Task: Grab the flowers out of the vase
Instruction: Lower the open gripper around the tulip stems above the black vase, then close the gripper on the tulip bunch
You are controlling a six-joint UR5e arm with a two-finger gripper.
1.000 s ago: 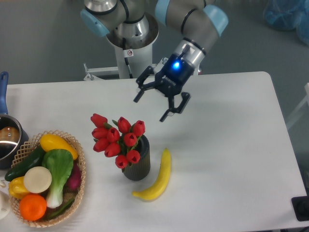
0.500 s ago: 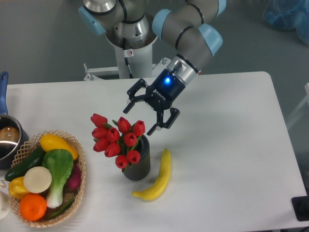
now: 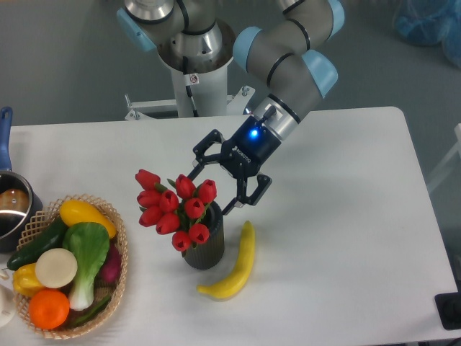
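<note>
Flowers (image 3: 175,208) sit in the vase (image 3: 204,244) near the middle of the white worktop (image 3: 338,216). They are red buds in a bunch, and the bunch leans up and to the left from the mouth of the vase. The hand (image 3: 216,184) hangs just above and to the right of the bunch, very near the top right buds. Its two fingers are spread wide apart and hold nothing. One finger points at the top of the bunch and the other sits off to the right, above the banana (image 3: 235,264). So the flowers lie down and to the left of the hand. The stems are hidden inside the vase. A basket (image 3: 119,245) of play food sits far left, well apart.
</note>
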